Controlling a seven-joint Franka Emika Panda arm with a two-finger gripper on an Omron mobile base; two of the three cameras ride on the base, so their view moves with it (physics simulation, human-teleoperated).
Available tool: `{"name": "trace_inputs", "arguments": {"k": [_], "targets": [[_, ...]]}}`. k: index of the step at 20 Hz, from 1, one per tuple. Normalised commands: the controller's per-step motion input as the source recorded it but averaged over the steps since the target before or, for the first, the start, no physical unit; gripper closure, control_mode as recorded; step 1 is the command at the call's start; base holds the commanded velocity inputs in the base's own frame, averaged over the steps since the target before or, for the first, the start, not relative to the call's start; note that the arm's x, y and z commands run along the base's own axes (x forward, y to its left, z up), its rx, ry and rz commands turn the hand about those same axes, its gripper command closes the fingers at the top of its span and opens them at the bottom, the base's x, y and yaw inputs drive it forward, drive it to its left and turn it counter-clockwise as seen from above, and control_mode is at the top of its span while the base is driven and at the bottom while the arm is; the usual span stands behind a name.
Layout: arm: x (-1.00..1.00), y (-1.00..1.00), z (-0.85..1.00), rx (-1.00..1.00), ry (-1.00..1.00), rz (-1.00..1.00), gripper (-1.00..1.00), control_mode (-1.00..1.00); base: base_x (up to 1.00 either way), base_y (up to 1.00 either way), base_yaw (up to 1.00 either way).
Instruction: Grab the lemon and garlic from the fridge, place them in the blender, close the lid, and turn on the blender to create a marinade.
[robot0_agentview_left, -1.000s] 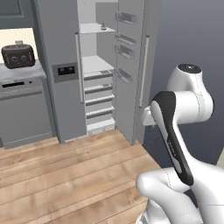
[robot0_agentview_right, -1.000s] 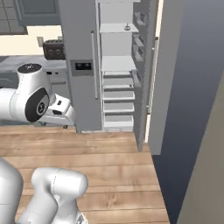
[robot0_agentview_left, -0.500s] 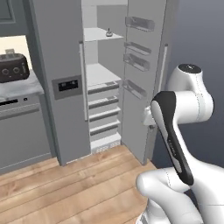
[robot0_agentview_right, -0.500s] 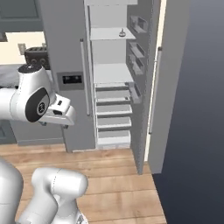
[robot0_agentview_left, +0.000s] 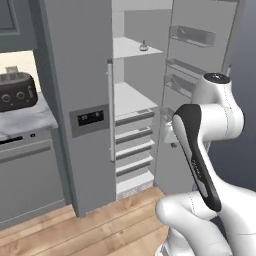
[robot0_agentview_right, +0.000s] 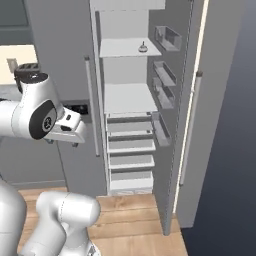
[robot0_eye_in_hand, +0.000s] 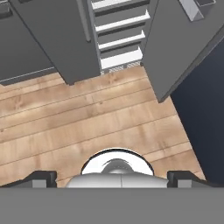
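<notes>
The grey fridge stands ahead with its right door swung open, showing white shelves and drawers. A small grey object sits on the upper shelf; it is too small to tell whether it is the garlic. The lemon, the blender and the lid are out of view. My gripper points down at the wooden floor in front of the fridge, open, with nothing between its fingertips. In the right base view my gripper hangs level with the closed left door.
The closed left door carries a long bar handle and a dark display panel. A dark toaster sits on the counter left of the fridge. The open door has rack shelves. Wooden floor lies below.
The whole picture has shifted: the base has driven closer, so the fridge now looms larger and nearer. The arm keeps the same pose and the gripper stays open.
</notes>
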Motion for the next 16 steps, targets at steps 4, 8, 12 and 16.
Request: {"name": "trace_inputs", "arguments": {"k": [4, 8, 12, 16], "targets": [[0.0, 0.0, 0.0, 0.0, 0.0, 0.0, -1.0, 1.0, 1.0, -0.18, 0.0], [0.0, 0.0, 0.0, 0.0, 0.0, 0.0, -1.0, 1.0, 1.0, -0.31, 0.0], [0.0, 0.0, 0.0, 0.0, 0.0, 0.0, -1.0, 1.0, 1.0, -0.4, 0.02], [0.0, 0.0, 0.0, 0.0, 0.0, 0.0, -1.0, 1.0, 0.91, -0.17, 0.01]]}}
